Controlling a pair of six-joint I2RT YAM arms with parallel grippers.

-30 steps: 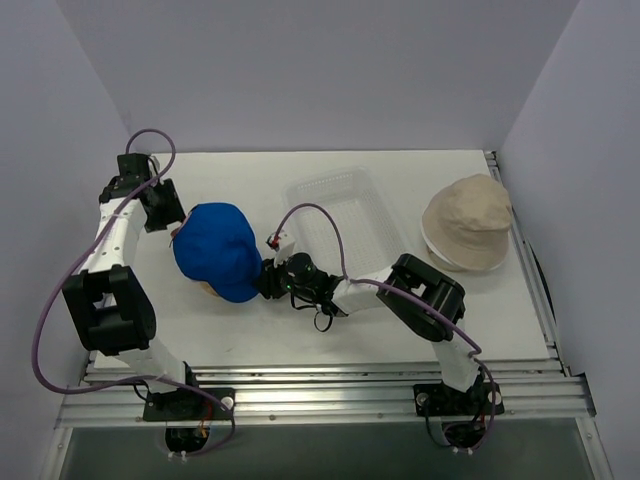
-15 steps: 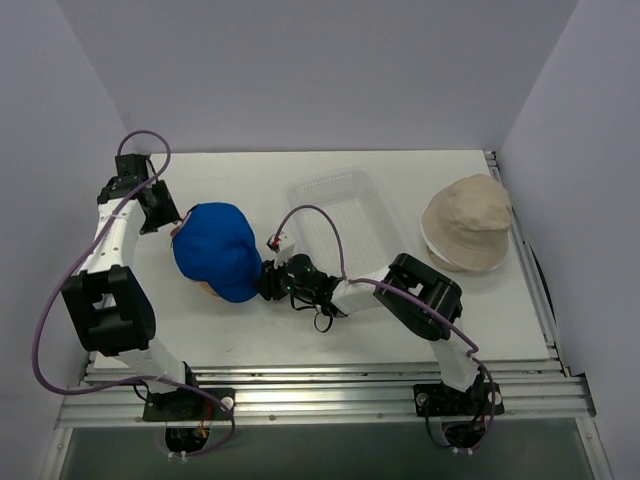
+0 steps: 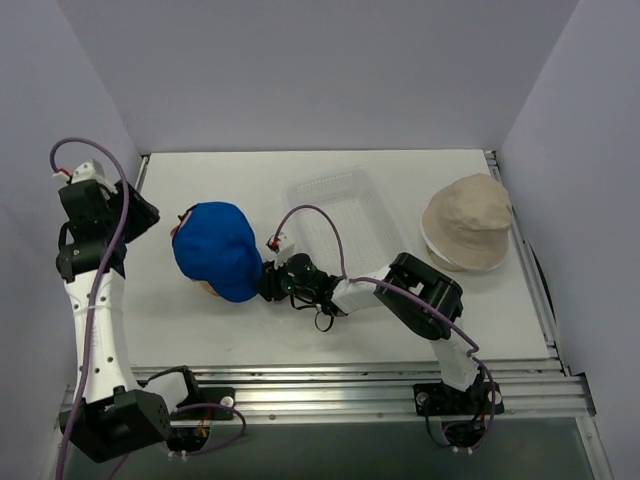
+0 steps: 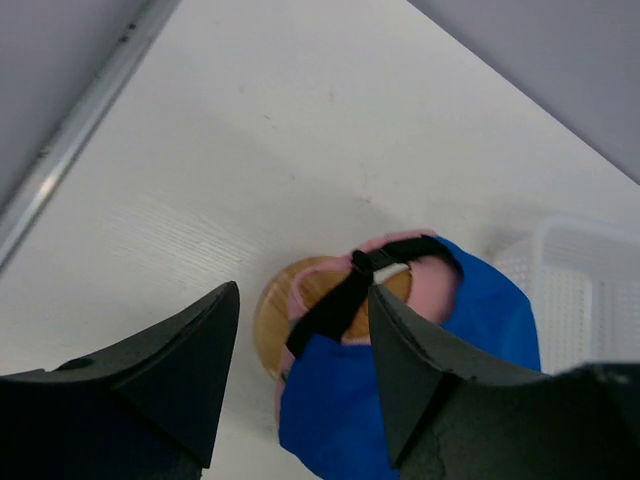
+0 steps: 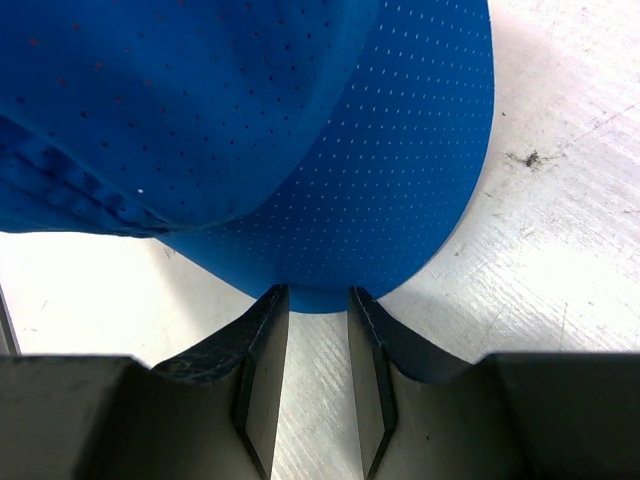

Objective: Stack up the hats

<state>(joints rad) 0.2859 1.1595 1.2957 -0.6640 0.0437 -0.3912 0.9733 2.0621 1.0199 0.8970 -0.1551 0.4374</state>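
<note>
The bright blue cap (image 3: 218, 250) sits over a pink cap (image 4: 425, 287) on the orange-brown dome (image 4: 272, 312), left of the table's middle. Its black back strap (image 4: 345, 298) shows in the left wrist view. My left gripper (image 3: 128, 218) is open and empty, raised above and left of the caps (image 4: 303, 290). My right gripper (image 3: 265, 282) lies low on the table at the blue cap's brim (image 5: 350, 180). Its jaws stand narrowly apart with the brim's edge at their tips (image 5: 318, 292). The beige bucket hat (image 3: 467, 218) rests on a whitish hat (image 3: 448, 260) at the far right.
The clear plastic lattice basket (image 3: 345, 222) stands in the middle, between the caps and the bucket hat, its corner in the left wrist view (image 4: 590, 290). A metal rail (image 4: 70, 140) runs along the table's left edge. Grey walls close in the left, back and right.
My left arm has lifted up and swung left, away from the back of the caps. The right arm and the hats have not moved.
</note>
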